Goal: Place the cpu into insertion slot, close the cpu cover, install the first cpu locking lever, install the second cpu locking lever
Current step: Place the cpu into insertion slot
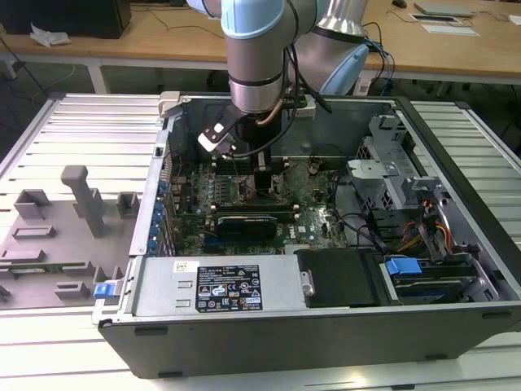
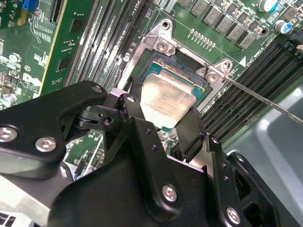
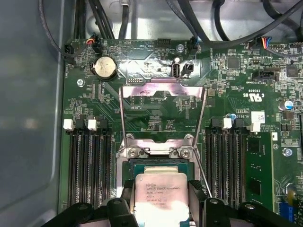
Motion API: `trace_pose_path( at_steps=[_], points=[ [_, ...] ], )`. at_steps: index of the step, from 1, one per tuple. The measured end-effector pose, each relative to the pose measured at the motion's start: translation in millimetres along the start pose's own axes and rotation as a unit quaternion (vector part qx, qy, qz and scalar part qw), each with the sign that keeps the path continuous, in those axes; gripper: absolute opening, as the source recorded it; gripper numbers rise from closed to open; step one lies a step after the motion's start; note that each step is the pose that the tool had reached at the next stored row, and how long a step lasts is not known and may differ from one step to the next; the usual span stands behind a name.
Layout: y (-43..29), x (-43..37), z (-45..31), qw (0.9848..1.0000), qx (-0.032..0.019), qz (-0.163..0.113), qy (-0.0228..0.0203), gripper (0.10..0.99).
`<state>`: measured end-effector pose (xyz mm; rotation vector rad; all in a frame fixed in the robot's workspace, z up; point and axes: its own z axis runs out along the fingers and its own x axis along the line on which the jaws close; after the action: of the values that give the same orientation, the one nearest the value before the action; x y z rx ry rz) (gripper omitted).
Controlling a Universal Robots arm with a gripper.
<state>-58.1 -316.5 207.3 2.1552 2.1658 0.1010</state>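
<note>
In both wrist views my gripper [image 2: 163, 108] [image 3: 162, 191] is shut on the cpu [image 2: 166, 94] [image 3: 161, 196], a flat square chip with a silver-grey top, one black finger on each side. The chip sits level right over the insertion slot [image 2: 176, 62] [image 3: 156, 164], whose dark centre shows past its far edge; I cannot tell whether it is seated. The cpu cover [image 3: 163, 91], a thin silver frame, stands swung up and open behind the slot. A thin locking lever [image 2: 265, 100] [image 3: 204, 172] sticks out beside the slot. In the exterior view the gripper [image 1: 264, 175] reaches down into the open computer case.
Long black memory slots [image 3: 90, 165] [image 3: 227, 161] flank the socket on both sides. The case walls [image 1: 269, 293] ring the motherboard. A black card [image 1: 248, 221] lies in front of the gripper, drive bays and cables [image 1: 407, 220] at the exterior view's right, a grey fixture [image 1: 77, 204] at its left.
</note>
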Motion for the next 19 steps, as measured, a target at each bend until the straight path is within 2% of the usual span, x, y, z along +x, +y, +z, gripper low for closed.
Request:
trace_pose_path(
  at_steps=[10,19],
  points=[
    [-1.8,2.6,8.1,1.0,0.0,0.0,-0.0002,0.537],
    [-1.9,2.8,8.9,1.0,-0.0001,0.0,0.0001,0.549]
  ],
)
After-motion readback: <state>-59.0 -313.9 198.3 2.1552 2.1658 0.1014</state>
